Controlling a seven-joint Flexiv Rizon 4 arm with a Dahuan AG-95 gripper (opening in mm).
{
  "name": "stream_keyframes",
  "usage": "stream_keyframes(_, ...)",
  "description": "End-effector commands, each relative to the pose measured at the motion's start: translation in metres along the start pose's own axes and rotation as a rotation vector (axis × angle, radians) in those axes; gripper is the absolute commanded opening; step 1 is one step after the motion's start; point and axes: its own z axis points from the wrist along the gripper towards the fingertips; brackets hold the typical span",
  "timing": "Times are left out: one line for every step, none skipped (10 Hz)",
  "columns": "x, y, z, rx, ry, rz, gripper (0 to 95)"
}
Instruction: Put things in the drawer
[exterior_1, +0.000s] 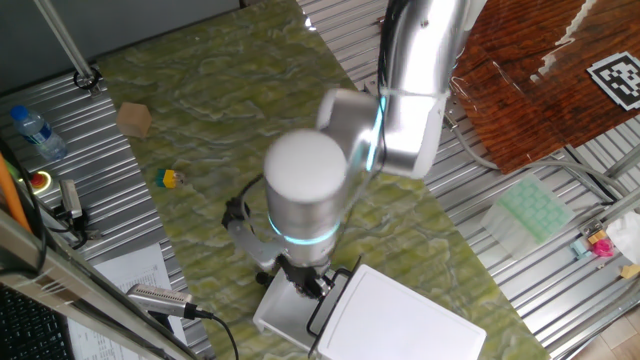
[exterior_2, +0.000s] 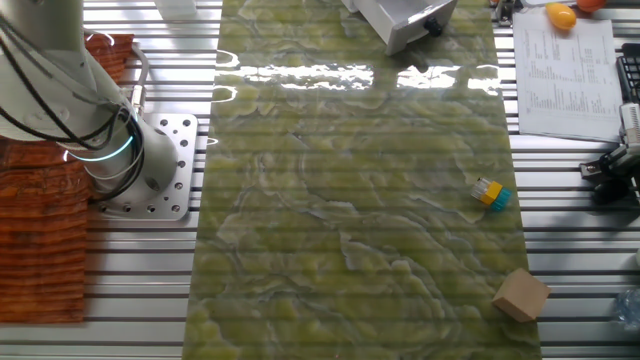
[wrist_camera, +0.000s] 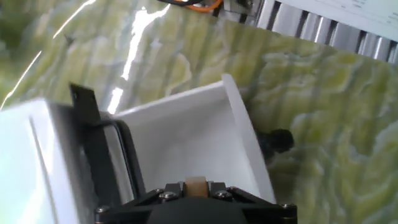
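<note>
In the hand view my gripper (wrist_camera: 195, 188) is shut on a tiny tan-brown cube (wrist_camera: 195, 184), held between the two black fingers just above the open white drawer (wrist_camera: 186, 134). The black wire loop handle (wrist_camera: 107, 155) runs along the drawer's left side, next to the flat white top of the box unit (wrist_camera: 25, 162). A small black knob sticks out over the green mat from the right of the drawer wall. In one fixed view the arm's wrist covers the gripper over the drawer (exterior_1: 277, 312) and box unit (exterior_1: 410, 320). The other fixed view shows only a corner of the box unit (exterior_2: 395, 22).
A larger tan block (exterior_1: 133, 118) (exterior_2: 520, 294) and a small yellow-and-blue item (exterior_1: 167, 178) (exterior_2: 490, 193) lie on the green mat away from the drawer. A water bottle (exterior_1: 35, 130), papers and tools sit along the mat's edge. The robot base (exterior_2: 140, 165) stands beside the mat.
</note>
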Motion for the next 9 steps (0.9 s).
stream_keyframes(0.000, -0.004, -0.005, 0.003, 0.008, -0.071, 0.0)
stream_keyframes(-0.002, -0.010, -0.007, -0.007, 0.010, -0.113, 0.0)
stream_keyframes(-0.003, -0.014, -0.007, -0.016, 0.013, -0.141, 0.0)
stream_keyframes(-0.004, -0.022, -0.009, -0.027, 0.008, -0.189, 19.0)
stream_keyframes(-0.005, -0.024, -0.010, -0.030, 0.006, -0.211, 19.0)
stream_keyframes(-0.005, -0.024, -0.012, -0.039, 0.001, -0.256, 38.0)
stream_keyframes(-0.005, -0.023, -0.013, -0.043, 0.003, -0.281, 38.0)
stream_keyframes(-0.006, -0.023, -0.013, -0.041, 0.010, -0.289, 38.0)
stream_keyframes(-0.007, -0.031, -0.018, -0.033, 0.034, -0.333, 38.0)
